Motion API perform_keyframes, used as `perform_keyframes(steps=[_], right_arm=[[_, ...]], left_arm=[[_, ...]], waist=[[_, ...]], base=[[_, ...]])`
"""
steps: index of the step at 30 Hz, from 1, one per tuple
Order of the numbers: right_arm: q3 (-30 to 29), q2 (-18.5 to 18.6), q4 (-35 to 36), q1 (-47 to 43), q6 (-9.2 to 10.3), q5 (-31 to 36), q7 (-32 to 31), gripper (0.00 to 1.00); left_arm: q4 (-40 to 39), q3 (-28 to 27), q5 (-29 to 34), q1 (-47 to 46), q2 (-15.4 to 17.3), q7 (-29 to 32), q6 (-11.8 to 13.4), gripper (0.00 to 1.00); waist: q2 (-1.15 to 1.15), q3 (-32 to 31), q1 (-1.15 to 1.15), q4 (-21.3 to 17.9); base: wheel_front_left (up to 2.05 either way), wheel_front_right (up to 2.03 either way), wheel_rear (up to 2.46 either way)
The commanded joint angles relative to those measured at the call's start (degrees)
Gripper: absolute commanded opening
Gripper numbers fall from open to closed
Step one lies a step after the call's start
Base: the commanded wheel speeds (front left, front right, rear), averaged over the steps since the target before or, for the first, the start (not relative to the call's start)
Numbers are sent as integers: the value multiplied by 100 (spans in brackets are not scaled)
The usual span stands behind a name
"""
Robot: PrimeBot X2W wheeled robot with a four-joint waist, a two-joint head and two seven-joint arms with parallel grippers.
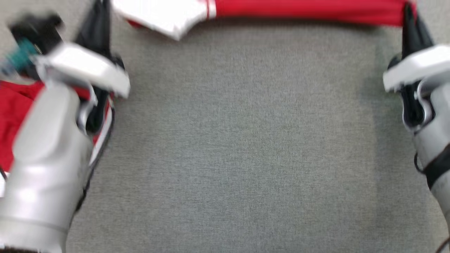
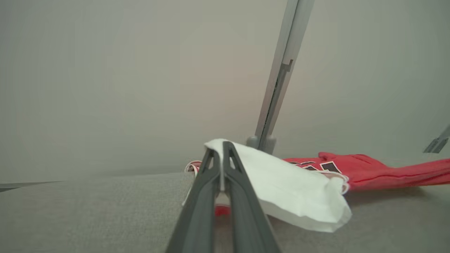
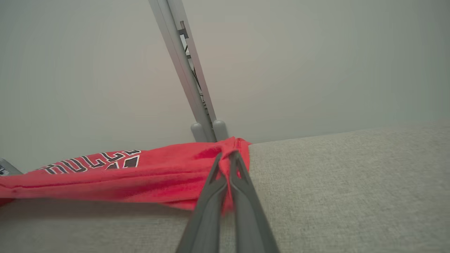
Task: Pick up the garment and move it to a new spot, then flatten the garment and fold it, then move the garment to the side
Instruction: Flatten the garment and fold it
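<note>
We hold the red garment (image 1: 299, 12) stretched across the top of the frame. Our left gripper (image 1: 102, 8) pinches it at the upper left and our right gripper (image 1: 409, 14) at the upper right, over the grey surface (image 1: 246, 140).

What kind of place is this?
Probably a robot test cell, not a home: grey cloth-covered table, bare pale wall, metal frame post behind it, and a red jersey being handled.
</note>
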State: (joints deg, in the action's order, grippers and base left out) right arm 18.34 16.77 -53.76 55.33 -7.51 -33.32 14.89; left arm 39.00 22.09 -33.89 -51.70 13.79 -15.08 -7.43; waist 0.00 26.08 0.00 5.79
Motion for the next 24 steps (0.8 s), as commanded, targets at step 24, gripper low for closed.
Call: perform_keyframes(steps=[24], right_arm=[[1814,926,78,-2071,4,-1702,-935,0]], left_arm=[[-931,1870,-939,2631,1134,417,-2,0]], waist=[[0,-2096,0,341]], base=[[0,0,0]])
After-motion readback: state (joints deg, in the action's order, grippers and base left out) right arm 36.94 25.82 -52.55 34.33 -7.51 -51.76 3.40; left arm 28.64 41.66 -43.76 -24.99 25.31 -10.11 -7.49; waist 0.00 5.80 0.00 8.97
